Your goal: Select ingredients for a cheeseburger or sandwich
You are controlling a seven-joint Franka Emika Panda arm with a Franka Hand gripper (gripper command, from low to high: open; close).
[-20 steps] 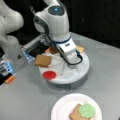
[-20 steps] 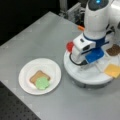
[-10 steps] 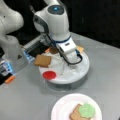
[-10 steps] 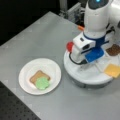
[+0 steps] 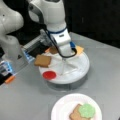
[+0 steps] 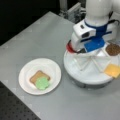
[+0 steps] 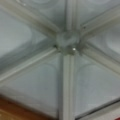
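1. the divided tray [image 5: 80,71], a round white dish split by ribs into wedge compartments, sits on the grey table [image 5: 30,100] and serves as the landmark
2. the pincer [image 5: 65,53] hangs over the tray's centre; in the wrist view only the tray's hub [image 7: 67,41] and ribs show, so i cannot tell whether the pincer is wide or narrow
3. a bread square [image 5: 43,60] lies on the tray's rim at a front view's left, with the red tomato disc [image 5: 49,75] just beside it in the next compartment
4. the brown patty [image 6: 113,49] and the orange cheese square [image 6: 112,70] lie in neighbouring compartments at a front view's right side of the tray
5. near the tray, towards a front view's bottom, the white plate [image 5: 61,107] holds a bread slice [image 5: 75,115] with green lettuce [image 5: 86,110] on top, probably overlapping one corner
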